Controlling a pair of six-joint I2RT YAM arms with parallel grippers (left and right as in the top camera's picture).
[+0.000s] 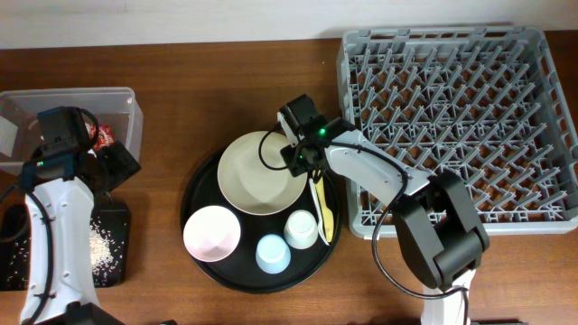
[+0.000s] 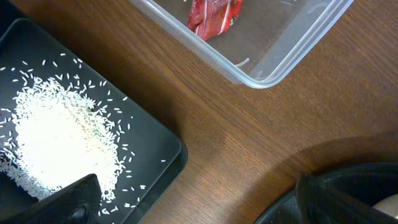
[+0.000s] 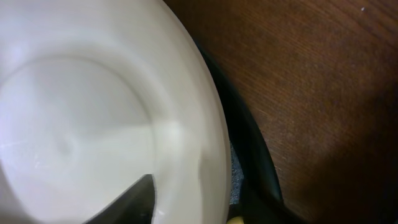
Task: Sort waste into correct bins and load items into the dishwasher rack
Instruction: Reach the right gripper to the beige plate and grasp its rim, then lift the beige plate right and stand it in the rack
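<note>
Plate (image 1: 257, 176), cream and round, lies on the far part of the round black tray (image 1: 199, 185) mid-bench (image 1: 226, 63), with the pink bowl (image 1: 212, 231), blue cup (image 1: 273, 254), white cup (image 1: 301, 229) and yellow cutlery (image 1: 323, 212) nearer, and the grey rack (image 1: 456, 126) to the right. The right end effector (image 1: 298, 162) sits at the plate's right rim, one finger (image 3: 124, 202) over its inside; whether it pinches cannot be told. The left end effector (image 2: 202, 199) hangs spread wide and empty over the bench, between the clear box (image 2: 273, 68) holding the red wrapper (image 2: 214, 15) and the black bin (image 2: 155, 149) of rice (image 2: 56, 143).
</note>
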